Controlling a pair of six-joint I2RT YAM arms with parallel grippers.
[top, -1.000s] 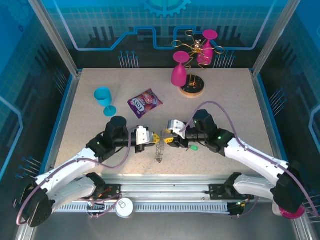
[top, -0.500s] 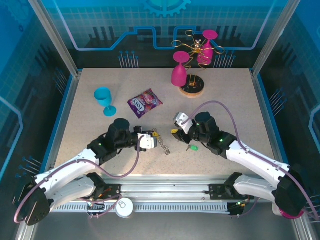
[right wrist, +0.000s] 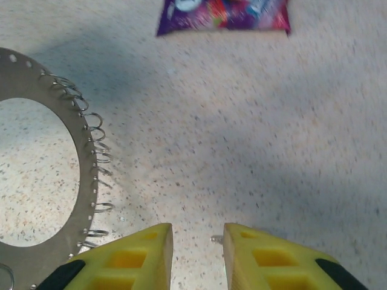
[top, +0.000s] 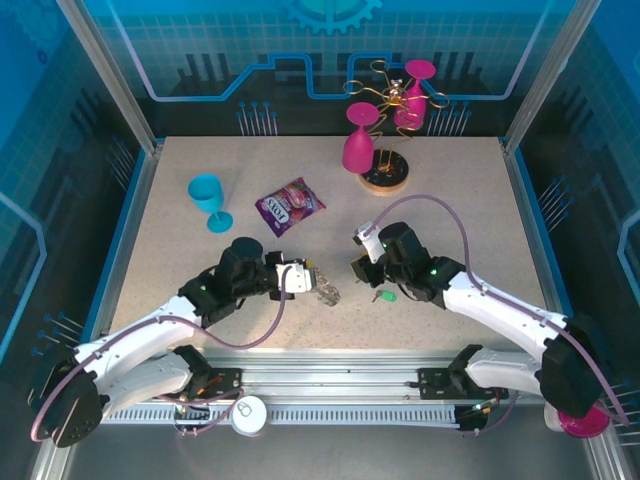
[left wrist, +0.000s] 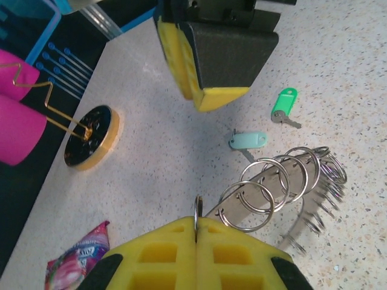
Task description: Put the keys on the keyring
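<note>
Currently no key is threaded: the green key [left wrist: 284, 103] and the pale key [left wrist: 248, 140] lie loose on the tabletop [left wrist: 351, 60] just beside the keyring [left wrist: 284, 172], whose rim the left end effector [left wrist: 195, 228] pinches, while the right end effector [right wrist: 198, 241] hovers nearby, partly spread and empty.

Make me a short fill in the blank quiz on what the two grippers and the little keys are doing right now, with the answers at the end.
1. The left gripper is shut on the rim of the ___.
2. The green key and the pale key lie loose on the ___.
3. The right gripper has its jaws ___, gripping nothing.

Missing words: keyring; table; open.
</note>
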